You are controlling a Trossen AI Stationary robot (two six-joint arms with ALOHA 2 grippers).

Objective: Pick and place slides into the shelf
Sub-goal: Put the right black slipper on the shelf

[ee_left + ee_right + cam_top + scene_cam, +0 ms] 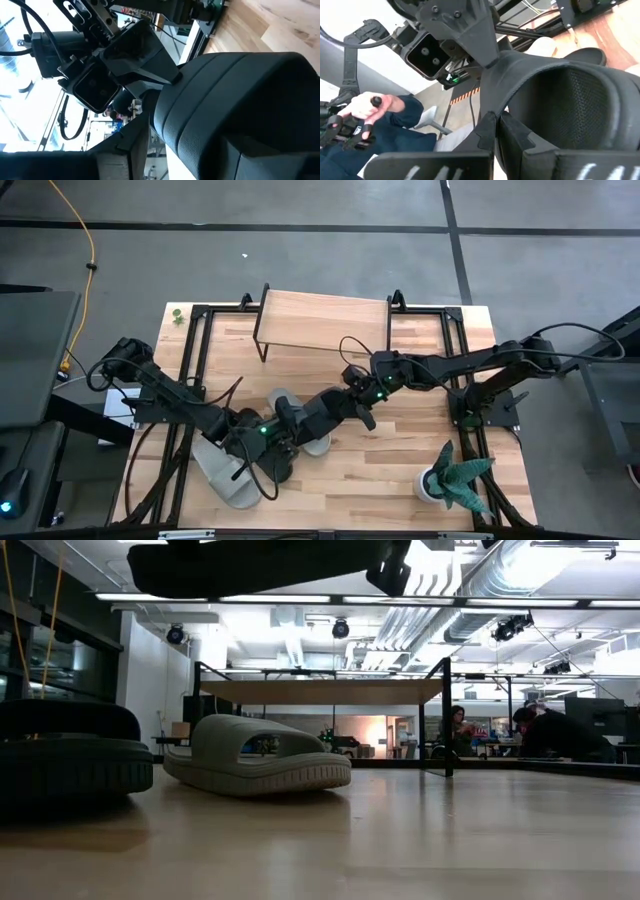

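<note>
Two of my hands met over the tabletop, both at one black slide lifted off the wood: my right hand pinched its strap, my left hand was still part open around it. Four slides in all, as far as I could count: another black one and two grey-green ones lay near the front left. The shelf stood bare at the far edge, with open wood before it. One potted plant sat front right. Beyond lay a lit room with seated people.
</note>
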